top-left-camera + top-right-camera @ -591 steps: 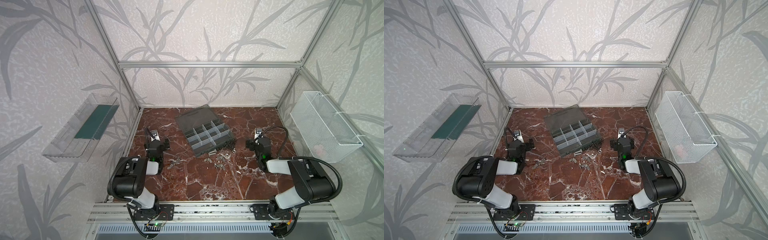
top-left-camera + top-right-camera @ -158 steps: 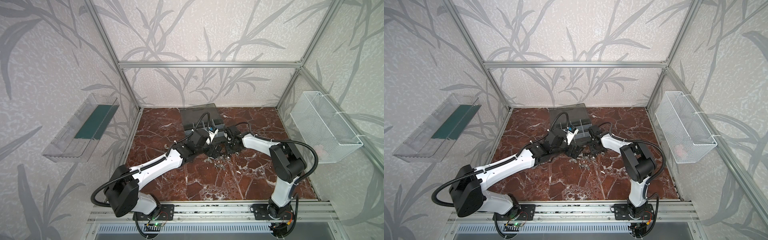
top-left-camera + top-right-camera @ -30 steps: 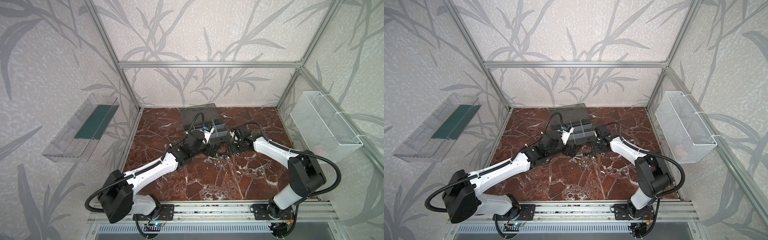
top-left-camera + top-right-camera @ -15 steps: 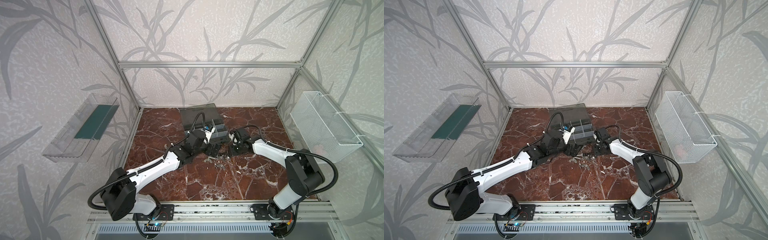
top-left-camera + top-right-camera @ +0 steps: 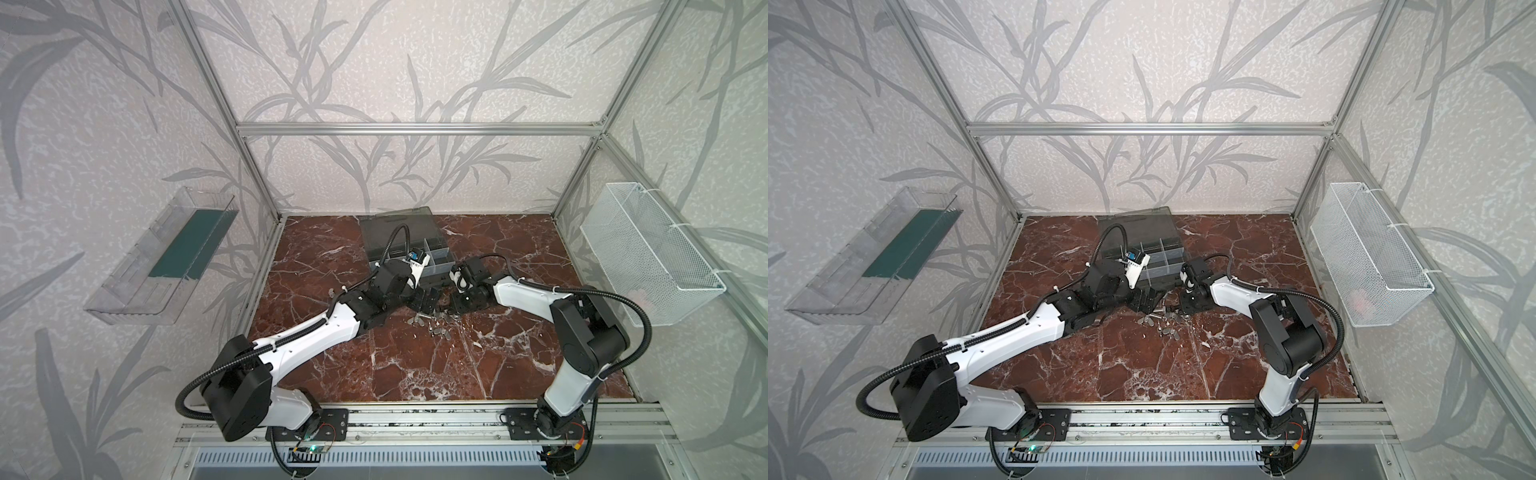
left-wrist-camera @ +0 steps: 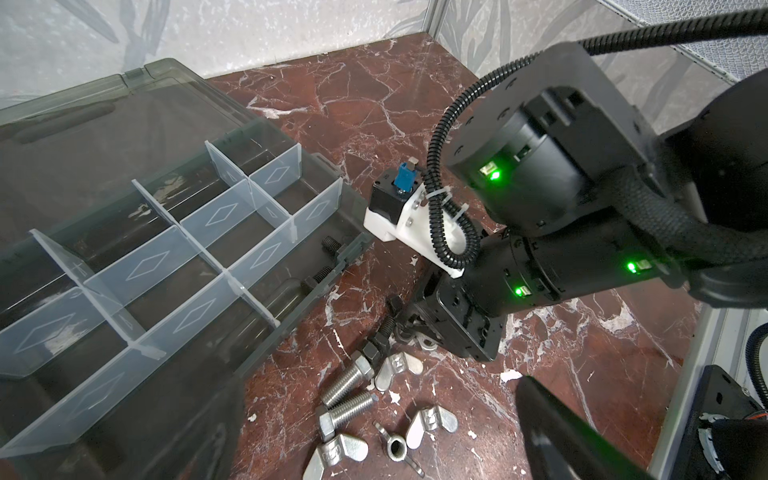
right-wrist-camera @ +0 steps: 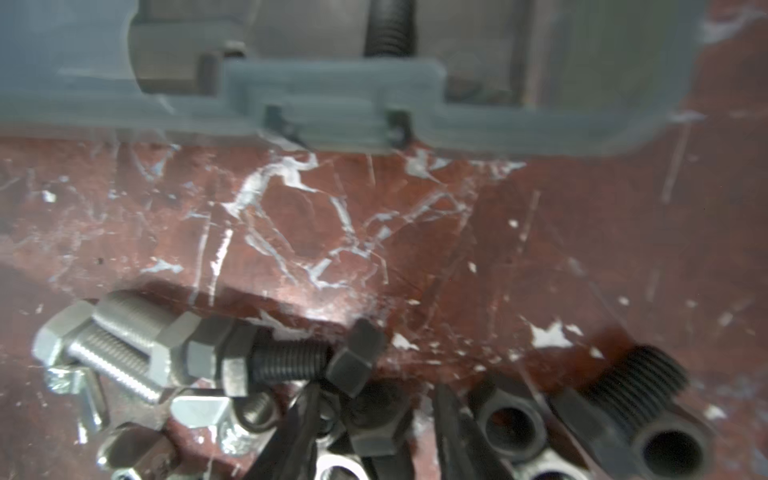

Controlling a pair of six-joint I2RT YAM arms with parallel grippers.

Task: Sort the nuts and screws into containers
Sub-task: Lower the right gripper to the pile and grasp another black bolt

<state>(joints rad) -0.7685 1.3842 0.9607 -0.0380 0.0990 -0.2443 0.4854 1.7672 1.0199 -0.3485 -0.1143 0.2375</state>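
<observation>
My left gripper (image 5: 428,300) stands with fingers wide apart beside the screws and nuts (image 5: 436,324) — heaped just beside the organizer case (image 6: 266,332). The right gripper (image 7: 376,399) straddles a black hex nut (image 7: 374,432); clamped or not, I cannot tell.

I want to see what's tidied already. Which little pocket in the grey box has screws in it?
The corner compartment beside the loose pile: black bolts lie in it, while the others in view look empty.

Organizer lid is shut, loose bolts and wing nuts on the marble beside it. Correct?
No: the lid is open, laid back behind the compartments, per the left wrist view. The bolts and wing nuts do lie on the marble beside the case.
</observation>
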